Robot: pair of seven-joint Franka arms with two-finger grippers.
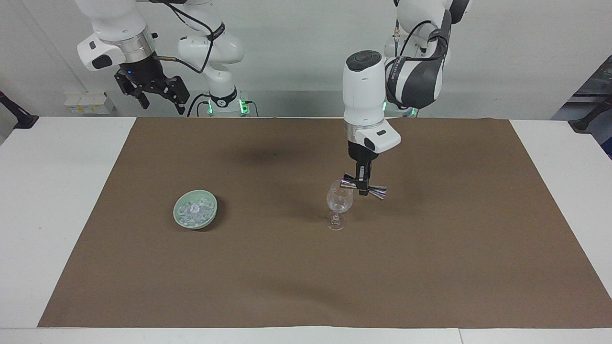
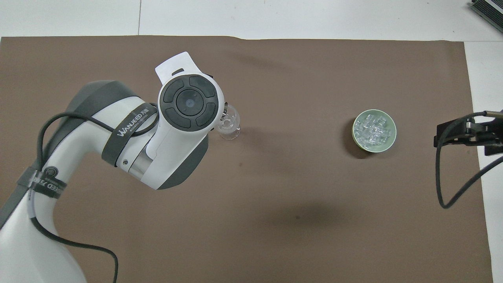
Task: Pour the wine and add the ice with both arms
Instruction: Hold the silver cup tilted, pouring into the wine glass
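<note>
My left gripper (image 1: 364, 185) pinches the shiny steel double-cone jigger (image 1: 364, 187) sideways over the clear stemmed wine glass (image 1: 339, 204); I'd tip slowly, mouth inside the rim. Ice (image 1: 193, 212) sits in the pale green bowl (image 1: 207, 220) toward the right arm's end; right gripper (image 1: 152, 90) waits aloft, spread.

Shiny metal jigger (image 1: 364, 187), clear wine glass (image 1: 339, 199), seemingly paper mat (image 1: 306, 267)
</note>
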